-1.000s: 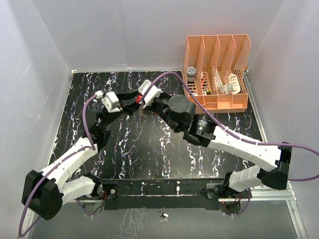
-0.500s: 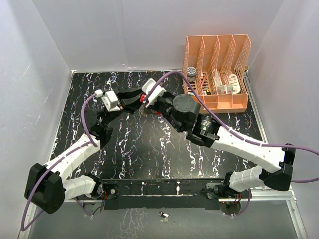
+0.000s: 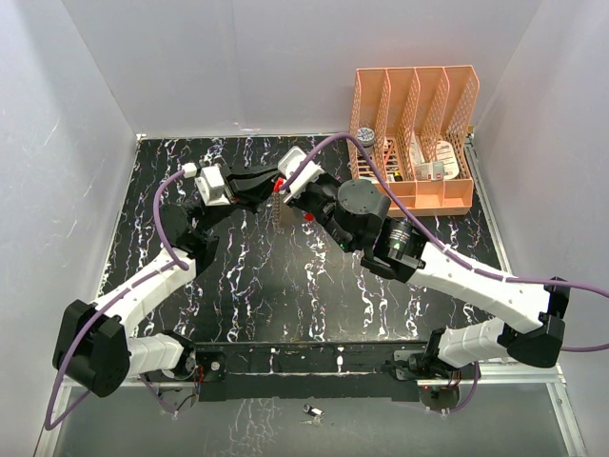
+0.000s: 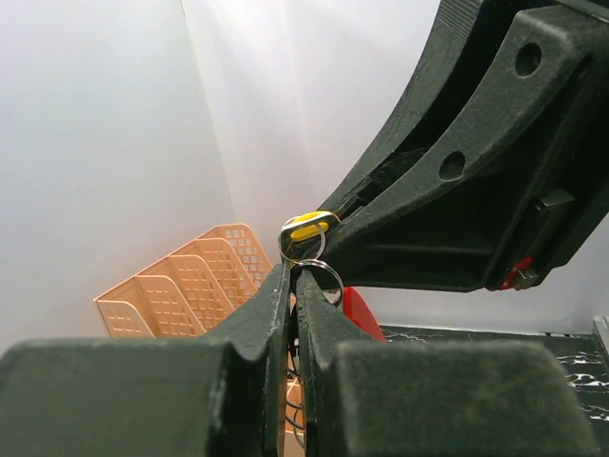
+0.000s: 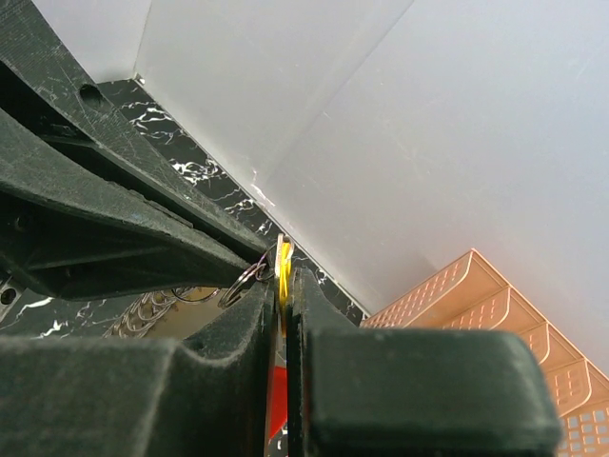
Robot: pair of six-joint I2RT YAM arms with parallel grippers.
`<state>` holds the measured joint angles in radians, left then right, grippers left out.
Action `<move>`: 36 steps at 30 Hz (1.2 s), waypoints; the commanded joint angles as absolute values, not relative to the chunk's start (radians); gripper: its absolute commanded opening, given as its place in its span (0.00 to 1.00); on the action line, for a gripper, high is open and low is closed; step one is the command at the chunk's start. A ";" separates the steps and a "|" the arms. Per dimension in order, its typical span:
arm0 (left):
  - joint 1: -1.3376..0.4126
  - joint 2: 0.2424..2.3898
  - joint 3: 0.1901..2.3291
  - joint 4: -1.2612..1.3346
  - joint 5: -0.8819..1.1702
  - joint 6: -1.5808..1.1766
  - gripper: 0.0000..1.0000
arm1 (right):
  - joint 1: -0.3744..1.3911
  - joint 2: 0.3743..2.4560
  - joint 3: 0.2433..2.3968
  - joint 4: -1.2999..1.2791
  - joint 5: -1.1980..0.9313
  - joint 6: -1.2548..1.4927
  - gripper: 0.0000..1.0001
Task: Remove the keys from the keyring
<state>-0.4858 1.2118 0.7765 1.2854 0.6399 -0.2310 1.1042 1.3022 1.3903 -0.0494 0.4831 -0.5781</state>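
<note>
We saw the two grippers meeting tip to tip in the air above the black marbled table (image 3: 276, 295), to the left of the orange file rack (image 3: 416, 133) and apart from it. The left gripper (image 4: 292, 273) had its jaws pressed together; the thin wire of the keyring (image 4: 330, 273) came out right at its tips, so it seemed to be pinched there. The right gripper (image 5: 284, 278) was closed as well; the yellow key (image 5: 283, 259) stood on edge between its fingers, with the head showing just above the tips. The red key (image 5: 276, 390) lay lower in the same gap. In the left wrist view the yellow head sat just above the left tips, inside a loop of the ring; the rack was behind them, lower and to the left in that view.
</note>
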 commanded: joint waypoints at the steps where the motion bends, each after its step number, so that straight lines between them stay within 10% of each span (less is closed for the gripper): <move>1: -0.499 1.212 0.817 1.340 0.706 -0.241 0.00 | 1.131 1.289 1.376 0.021 0.378 -0.546 0.00; 36: -0.499 1.128 0.803 1.128 0.274 -0.116 0.00 | 1.132 1.292 1.387 -0.009 0.324 -0.534 0.00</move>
<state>-0.5102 1.1351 0.7872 1.1038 0.4129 -0.1238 1.1095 1.3025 1.3720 -0.0498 0.4335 -0.5671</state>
